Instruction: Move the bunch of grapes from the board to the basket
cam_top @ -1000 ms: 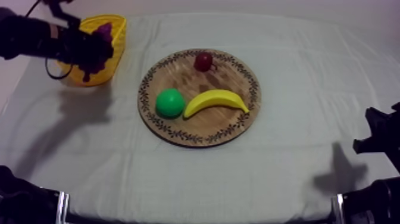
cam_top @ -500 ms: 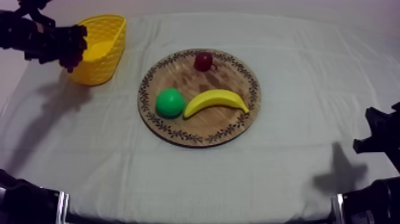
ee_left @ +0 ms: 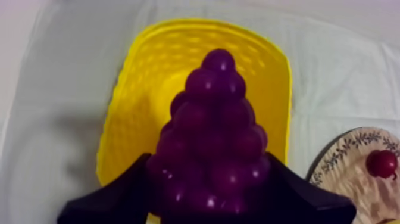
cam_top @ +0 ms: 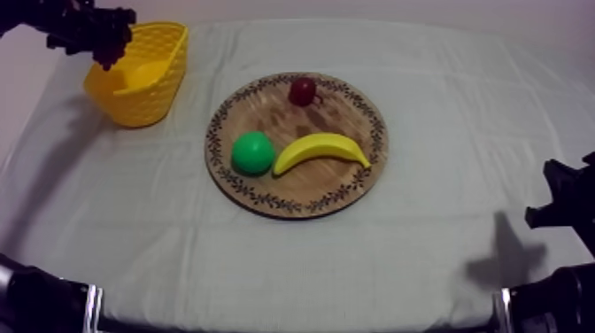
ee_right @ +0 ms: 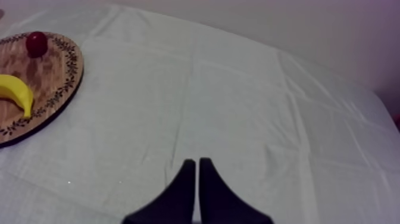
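1. Table [cam_top: 443, 106], under a grey-white cloth. All items are carried on it.

2. Wooden board [cam_top: 347, 108], round with a patterned rim, centre of the frame. The task's fruit is already off it.

3. Yellow basket [cam_top: 146, 102], upper left of the frame, well apart from the board. No fruit is seen in the visible part of its hollow.

4. Left pincer [cam_top: 93, 27], extreme upper left, held above the basket's far left rim. It is clamped on the bunch of grapes [ee_left: 214, 137], one black finger [ee_left: 119, 196] at each side of the bunch. In the left wrist view the basket's opening is seen below and beyond the bunch.
   - Step judged in hand: carrying to the basket.
   - Next move judged to call for: a short shift over the hollow, lowering, then parting of the fingers.
   - Risk judged: release over the rim and not the hollow.

5. Right pincer [ee_right: 197, 179], fingers pressed together on nothing, well above bare cloth at the right edge.

6. Banana [cam_top: 320, 151], lying on the board.

7. Green fruit [cam_top: 253, 152], just left of the banana.

8. Small red fruit [cam_top: 303, 90], at the board's far rim.

No obstacle is noted between bunch and basket.
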Available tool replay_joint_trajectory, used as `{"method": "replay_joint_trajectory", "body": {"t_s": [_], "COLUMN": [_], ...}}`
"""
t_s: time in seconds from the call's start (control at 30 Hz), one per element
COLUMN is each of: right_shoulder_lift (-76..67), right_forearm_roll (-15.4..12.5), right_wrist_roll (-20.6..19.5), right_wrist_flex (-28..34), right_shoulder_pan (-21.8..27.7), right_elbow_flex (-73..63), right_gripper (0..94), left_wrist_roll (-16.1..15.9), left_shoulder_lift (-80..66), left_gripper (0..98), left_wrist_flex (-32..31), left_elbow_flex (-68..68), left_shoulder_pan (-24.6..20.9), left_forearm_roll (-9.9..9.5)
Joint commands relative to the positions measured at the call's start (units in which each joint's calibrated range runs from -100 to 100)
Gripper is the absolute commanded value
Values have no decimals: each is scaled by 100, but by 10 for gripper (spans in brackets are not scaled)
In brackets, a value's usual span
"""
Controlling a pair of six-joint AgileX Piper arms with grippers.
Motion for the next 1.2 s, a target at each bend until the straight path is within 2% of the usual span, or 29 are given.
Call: {"method": "replay_joint_trajectory", "body": {"t_s": [0.0, 0.2, 0.5, 0.83, 0.9, 1.03, 1.17], "right_shoulder_lift": [-2, -2, -2, -2, -2, -2, -2], "right_forearm_roll": [1, 1, 1, 1, 1, 1, 1], "right_wrist_roll": [0, 0, -2, 0, 0, 0, 0], "right_wrist_flex": [-1, -1, -1, -1, -1, -1, -1], "right_shoulder_pan": [1, 1, 1, 1, 1, 1, 1], "right_elbow_flex": [-1, -1, -1, -1, -1, -1, -1], "right_gripper": [5, 5, 5, 5, 5, 5, 5], "left_wrist_roll": [-136, -336, -214, -157, -172, -224, -232], "left_shoulder_lift": [326, 960, 1836, 2163, 2182, 2194, 2126], "left_gripper": [415, 418, 425, 420, 471, 720, 800], "left_wrist_flex": [-65, -221, -614, -688, -692, -722, -804], "left_elbow_flex": [-208, -650, -832, -982, -987, -984, -901], "left_shoulder_pan": [-4, -26, -109, -87, -86, -78, -72], "left_forearm_roll": [-15, -30, 1, 9, 9, 9, 8]}}
